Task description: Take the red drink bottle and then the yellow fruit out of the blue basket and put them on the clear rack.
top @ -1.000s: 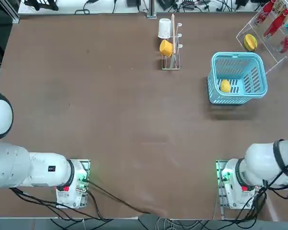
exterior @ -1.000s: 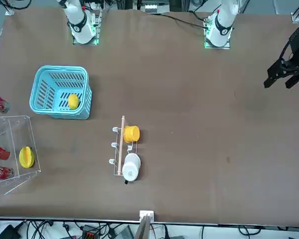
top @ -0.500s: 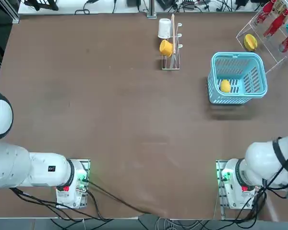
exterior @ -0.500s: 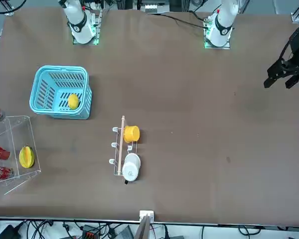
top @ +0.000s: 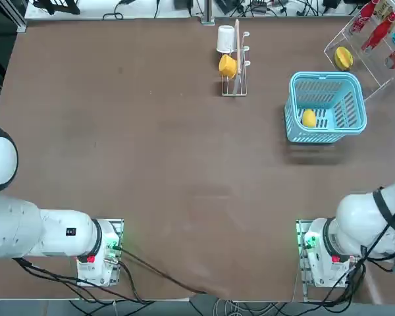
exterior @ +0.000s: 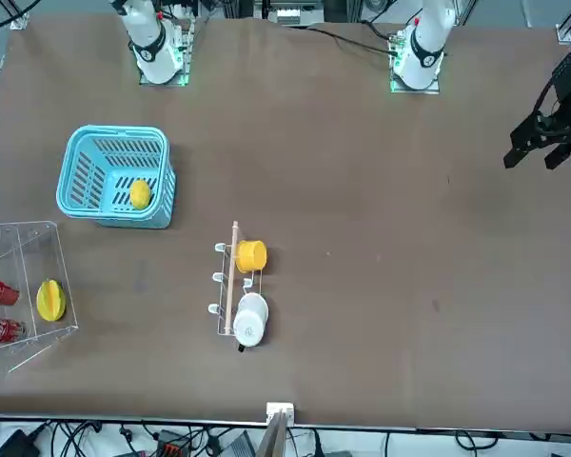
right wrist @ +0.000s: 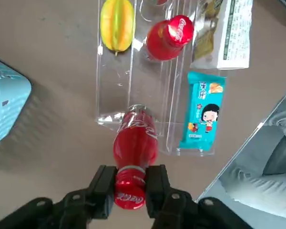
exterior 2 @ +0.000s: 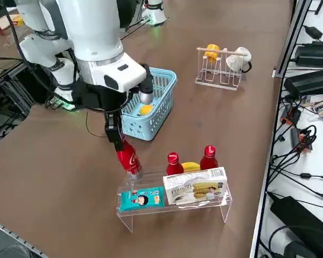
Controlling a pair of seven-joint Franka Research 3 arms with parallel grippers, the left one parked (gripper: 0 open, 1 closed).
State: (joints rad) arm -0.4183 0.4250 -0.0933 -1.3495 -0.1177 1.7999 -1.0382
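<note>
My right gripper (right wrist: 130, 183) is clenched on the red drink bottle's (right wrist: 135, 143) cap, hanging it base-down at the clear rack's (exterior 2: 175, 207) near corner, centre frame, so it lands upright. 1 yellow fruit (top: 309, 118) waits in the blue basket (top: 326, 81), upper right.

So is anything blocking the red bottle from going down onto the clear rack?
Nothing visible. The right gripper holds the red drink bottle by its cap, its base at an empty corner of the clear rack; the other two bottles stand apart.
</note>
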